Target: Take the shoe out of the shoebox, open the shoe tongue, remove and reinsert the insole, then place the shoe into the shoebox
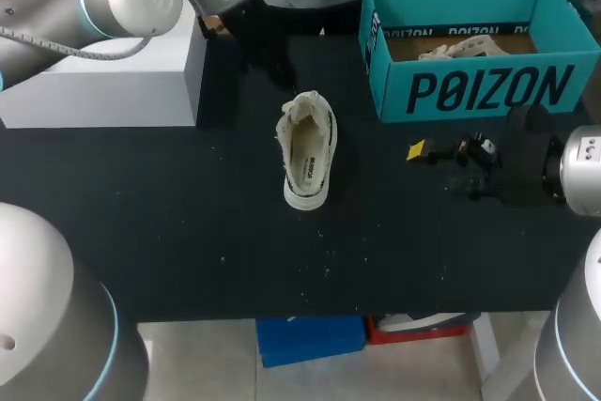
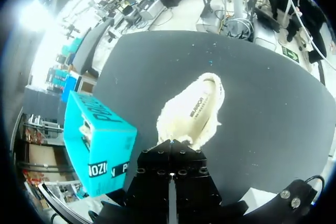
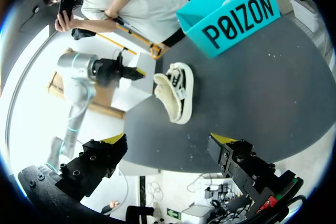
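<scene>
A white low-top shoe (image 1: 308, 149) stands upright on the black table (image 1: 188, 232), opening up, insole showing. My left gripper (image 1: 282, 77) hangs just behind the shoe's far end, shut, with nothing seen between its fingers. From the left wrist, the shoe (image 2: 191, 111) lies right ahead of that closed gripper (image 2: 170, 148). My right gripper (image 1: 423, 152) hovers to the shoe's right, in front of the teal shoebox (image 1: 470, 91), open and empty. Out of the right wrist, the shoe (image 3: 176, 93) lies ahead of its spread gripper (image 3: 168, 142), the shoebox (image 3: 236, 14) further off.
A white block (image 1: 103, 82) stands at the table's back left, beside my left arm. Inside the shoebox lies something pale and crumpled (image 1: 465, 47). The table's front edge (image 1: 329, 312) runs below the shoe.
</scene>
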### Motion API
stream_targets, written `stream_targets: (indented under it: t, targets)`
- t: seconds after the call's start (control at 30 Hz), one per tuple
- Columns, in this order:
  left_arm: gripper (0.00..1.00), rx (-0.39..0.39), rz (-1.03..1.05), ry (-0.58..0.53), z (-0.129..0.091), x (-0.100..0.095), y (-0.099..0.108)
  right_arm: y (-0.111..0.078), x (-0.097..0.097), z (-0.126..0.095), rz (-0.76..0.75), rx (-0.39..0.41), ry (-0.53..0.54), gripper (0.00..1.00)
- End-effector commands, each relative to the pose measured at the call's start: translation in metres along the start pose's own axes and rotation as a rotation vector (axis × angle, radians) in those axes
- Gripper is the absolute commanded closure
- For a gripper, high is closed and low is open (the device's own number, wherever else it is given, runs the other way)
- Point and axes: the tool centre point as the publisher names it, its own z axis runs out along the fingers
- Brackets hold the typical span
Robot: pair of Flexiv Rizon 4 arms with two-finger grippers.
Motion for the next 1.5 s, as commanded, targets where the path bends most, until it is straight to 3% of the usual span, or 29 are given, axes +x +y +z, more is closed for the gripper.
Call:
stream_targets:
  t: [0.03,0.17,0.4,0.8,1.07,1.23,1.4,1.5]
  targets:
    - [1.00,-0.086,-0.098,-0.067,0.012,-0.007,0.015,0.000,0.000,-0.002,0.000,0.002,0.002,0.00]
    - [1.00,-0.104,-0.105,-0.038,0.026,-0.015,0.030,0.000,0.000,-0.002,0.000,0.002,0.002,0.00]
    - [1.00,-0.073,-0.064,0.043,0.053,-0.018,0.028,0.000,0.000,-0.002,0.000,0.002,0.002,0.00]
    - [1.00,0.005,-0.039,0.201,0.092,0.034,0.000,0.000,0.000,-0.002,0.000,0.002,0.002,0.00]
    - [1.00,0.033,-0.017,0.260,0.116,0.048,-0.011,0.000,0.000,-0.002,0.000,0.002,0.002,0.00]
    - [1.00,0.031,-0.014,0.253,0.100,0.045,-0.015,0.000,0.000,-0.002,0.000,0.002,0.002,0.00]
    - [1.00,0.032,-0.041,0.225,0.065,0.040,-0.023,0.000,0.000,-0.002,0.000,0.002,0.002,0.00]
    - [1.00,0.074,-0.146,0.175,0.044,0.043,-0.031,0.000,0.000,-0.002,0.000,0.002,0.002,0.00]
